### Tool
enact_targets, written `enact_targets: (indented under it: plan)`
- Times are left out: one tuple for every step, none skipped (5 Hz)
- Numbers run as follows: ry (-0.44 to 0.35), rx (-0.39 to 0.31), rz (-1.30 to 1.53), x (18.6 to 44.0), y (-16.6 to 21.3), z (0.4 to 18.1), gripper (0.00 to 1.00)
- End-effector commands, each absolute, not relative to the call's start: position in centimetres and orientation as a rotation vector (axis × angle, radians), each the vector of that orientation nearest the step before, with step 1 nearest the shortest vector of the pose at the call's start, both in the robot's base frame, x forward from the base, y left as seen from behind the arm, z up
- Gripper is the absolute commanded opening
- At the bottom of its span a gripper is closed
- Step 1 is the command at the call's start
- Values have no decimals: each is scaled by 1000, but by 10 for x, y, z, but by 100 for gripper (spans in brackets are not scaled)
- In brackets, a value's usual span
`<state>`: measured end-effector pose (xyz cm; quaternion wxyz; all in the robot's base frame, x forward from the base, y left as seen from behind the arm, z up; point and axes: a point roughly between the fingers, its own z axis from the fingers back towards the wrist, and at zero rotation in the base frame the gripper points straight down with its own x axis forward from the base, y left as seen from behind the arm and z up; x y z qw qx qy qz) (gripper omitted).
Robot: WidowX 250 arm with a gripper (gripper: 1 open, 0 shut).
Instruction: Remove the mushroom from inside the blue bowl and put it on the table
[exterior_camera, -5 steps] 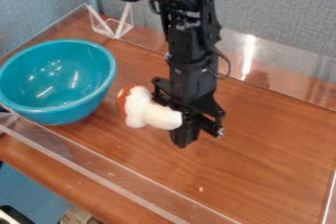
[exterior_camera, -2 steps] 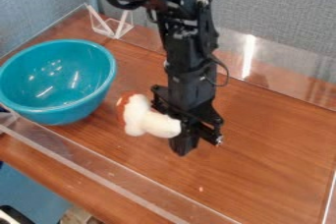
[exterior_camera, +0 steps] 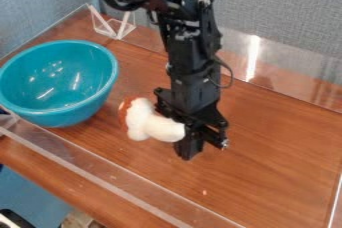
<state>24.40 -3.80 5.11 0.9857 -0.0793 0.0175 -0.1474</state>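
Observation:
The mushroom [exterior_camera: 144, 120] lies on its side, its orange-red cap pointing left toward the blue bowl [exterior_camera: 54, 82] and its cream stem running into the fingers. My gripper [exterior_camera: 194, 144] points straight down and is shut on that stem, low over the table [exterior_camera: 274, 172]. The mushroom is outside the bowl, just right of its rim. I cannot tell whether it touches the wood. The bowl stands at the left of the table with nothing visible in it.
A white wire stand [exterior_camera: 114, 20] sits at the back left behind the arm. Clear acrylic edging [exterior_camera: 94, 167] runs along the table's front and back right sides. Bare wood stretches to the right of and in front of the gripper.
The gripper and the mushroom have dropped very slightly toward the table. Over the last half second they have kept still.

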Motion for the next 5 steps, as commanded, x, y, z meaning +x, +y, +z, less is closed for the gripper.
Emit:
enact_targets:
  plan:
    - [-40,-163,-311,249,-38,67,0]
    - [-46,-172,-313,249,-39,66,0]
    - [-51,-182,-315,249,-39,66,0]
    - [-57,-193,-317,250,-40,65,0]
    - [-61,-204,-319,250,-40,63,0]
